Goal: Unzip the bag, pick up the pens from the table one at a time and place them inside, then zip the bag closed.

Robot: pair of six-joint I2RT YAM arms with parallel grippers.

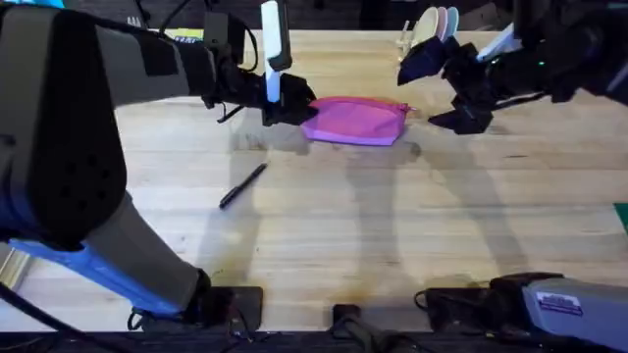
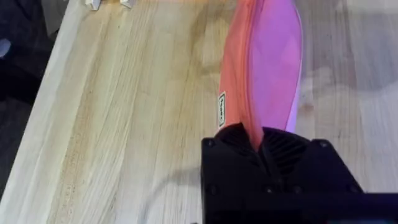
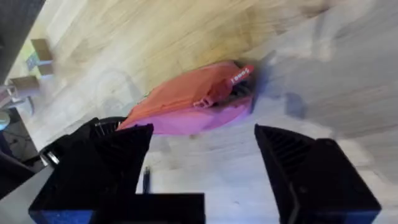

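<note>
The pink bag [image 1: 355, 120] lies toward the back of the table [image 1: 392, 226], its zipper [image 2: 239, 68] along the top. My left gripper [image 1: 292, 106] is shut on the bag's left end [image 2: 267, 62], beside a small white label [image 2: 221, 109]. My right gripper [image 1: 442, 90] hovers open just off the bag's right end, touching nothing. In the right wrist view its fingers [image 3: 112, 155] stand wide apart with the bag [image 3: 186, 106] beyond them. A black pen [image 1: 242, 185] lies on the wood in front of the bag's left end, apart from both grippers.
A small wooden stand with pastel pieces [image 1: 432, 25] sits at the back edge, right of the bag. The table's left edge [image 2: 43, 74] runs close to the left arm. Bare wood stretches across the front half of the table.
</note>
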